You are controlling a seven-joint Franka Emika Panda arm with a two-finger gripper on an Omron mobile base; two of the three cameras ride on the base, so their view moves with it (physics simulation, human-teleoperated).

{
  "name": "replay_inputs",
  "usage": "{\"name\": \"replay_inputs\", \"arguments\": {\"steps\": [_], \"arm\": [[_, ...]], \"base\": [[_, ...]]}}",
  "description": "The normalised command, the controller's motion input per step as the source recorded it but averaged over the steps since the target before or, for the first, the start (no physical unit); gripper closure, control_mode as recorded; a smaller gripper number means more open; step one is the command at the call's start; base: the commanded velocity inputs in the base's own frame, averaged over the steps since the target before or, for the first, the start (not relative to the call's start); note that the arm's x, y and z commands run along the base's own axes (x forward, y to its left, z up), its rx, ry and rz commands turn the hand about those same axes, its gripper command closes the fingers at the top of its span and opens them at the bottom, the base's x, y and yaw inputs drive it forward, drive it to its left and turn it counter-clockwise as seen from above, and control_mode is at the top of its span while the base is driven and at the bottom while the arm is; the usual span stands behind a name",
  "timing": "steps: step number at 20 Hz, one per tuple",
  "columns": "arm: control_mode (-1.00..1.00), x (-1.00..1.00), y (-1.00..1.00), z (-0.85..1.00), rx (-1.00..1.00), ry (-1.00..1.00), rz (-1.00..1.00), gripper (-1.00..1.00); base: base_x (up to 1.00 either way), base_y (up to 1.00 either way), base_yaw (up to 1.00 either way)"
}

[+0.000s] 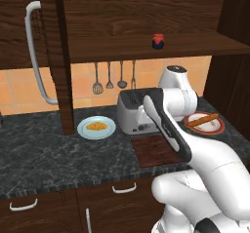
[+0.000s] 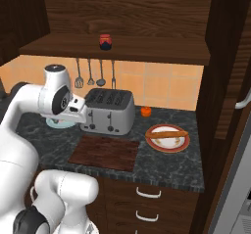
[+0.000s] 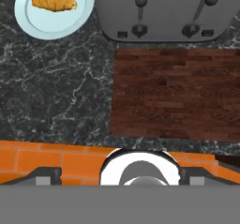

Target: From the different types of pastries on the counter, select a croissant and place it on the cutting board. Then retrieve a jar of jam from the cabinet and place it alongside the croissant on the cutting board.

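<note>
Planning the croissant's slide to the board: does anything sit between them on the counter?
Nothing visible does. The croissant lies on its pale blue plate; bare counter separates it from the cutting board. The toaster stands behind.

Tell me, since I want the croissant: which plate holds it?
The pale blue plate left of the toaster holds the croissant; the red-rimmed plate on the right holds a long stick pastry.

A simulated home kitchen is indicated by a marbled counter (image 1: 44,154), a toaster (image 2: 108,111), hanging utensils (image 1: 114,78), and wooden cabinet (image 1: 29,27).
</note>
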Motion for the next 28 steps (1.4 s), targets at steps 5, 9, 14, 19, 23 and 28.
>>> {"name": "replay_inputs", "arguments": {"steps": [5,9,14,19,23,28], "arm": [[-1.00,-0.04,0.50,-0.10,-0.02,-0.01,0.03,-1.00],[-1.00,0.00,0.26,-0.22,-0.01,-0.25,0.07,-1.00],[-1.00,0.00,0.31,-0.36,0.00,-0.25,0.17,-1.00],[-1.00,0.06,0.14,-0.48,0.00,-0.08,0.00,-1.00],[-1.00,0.19,0.27,-0.79,0.01,-0.11,0.00,-1.00],[-1.00,0.12,0.17,0.00,0.00,0.00,0.00,-1.00]], "base": [[0.00,0.00,0.00],[0.00,0.00,0.00],[0.00,0.00,0.00],[0.00,0.00,0.00],[0.00,0.00,0.00],[0.00,0.00,0.00]]}}
